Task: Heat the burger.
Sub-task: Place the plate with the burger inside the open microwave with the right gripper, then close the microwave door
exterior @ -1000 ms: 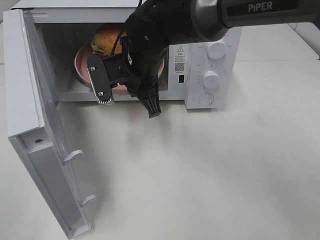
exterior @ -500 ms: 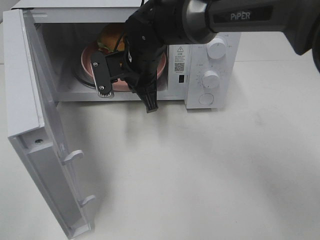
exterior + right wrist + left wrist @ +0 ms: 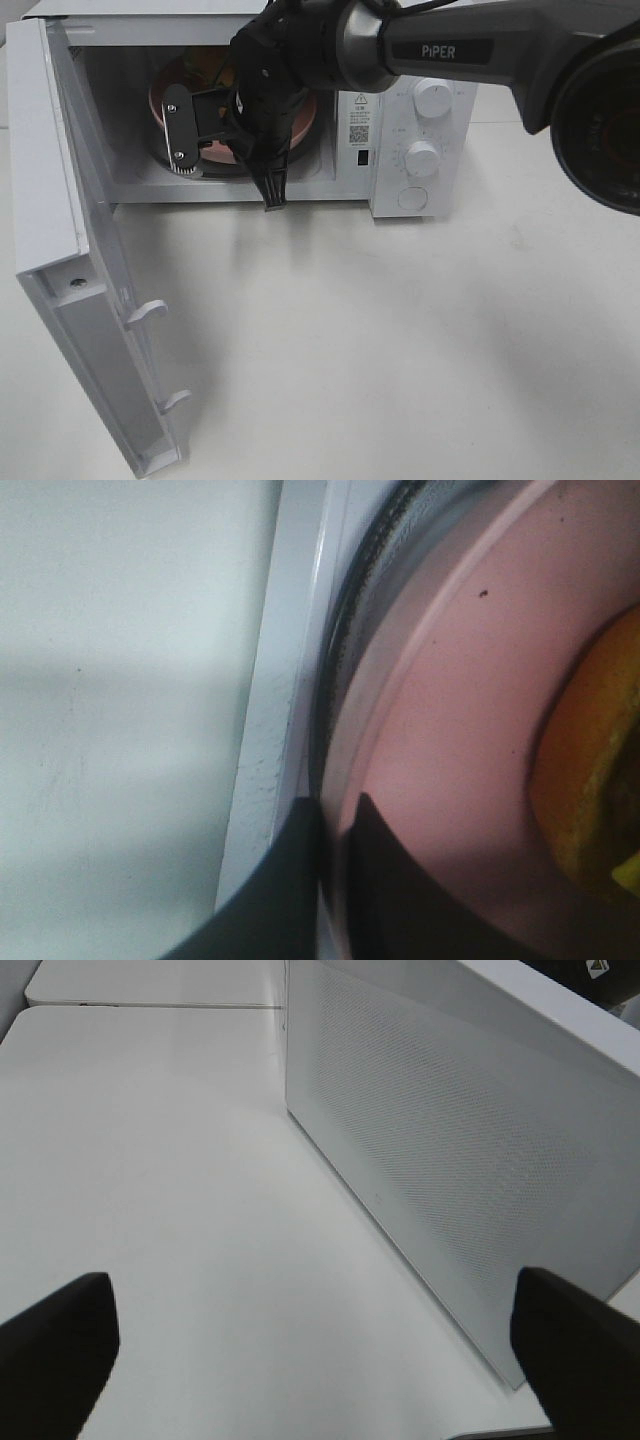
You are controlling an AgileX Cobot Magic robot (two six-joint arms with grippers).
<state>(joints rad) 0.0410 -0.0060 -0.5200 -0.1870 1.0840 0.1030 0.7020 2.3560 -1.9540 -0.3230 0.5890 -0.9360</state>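
High view: white microwave [image 3: 420, 110] fills the upper part of the frame, its door [image 3: 60, 200] swung wide at left. The right arm [image 3: 440, 45] comes in from the upper right and bends down into the cavity, wrist turned over the pink plate [image 3: 160, 95]. The arm hides nearly all of what lies on the plate. The left arm is not in this view. Bare white table [image 3: 450, 350] across the lower frame.

Right wrist view fills the gap: the burger [image 3: 590, 770] sits on the pink plate inside the cavity, with orange-brown bun edge and a scrap of yellow showing. The plate is still held slightly above the glass turntable [image 3: 345, 650], just inside the cavity's white front sill [image 3: 275, 730]. Right gripper [image 3: 335, 805] is clamped tight, the plate's rim pinched between the two dark fingers [image 3: 290, 880].

Left wrist view: left gripper [image 3: 315, 1345] spread fully wide, nothing between its tips, hanging over the table beside a white perforated panel [image 3: 450, 1150].
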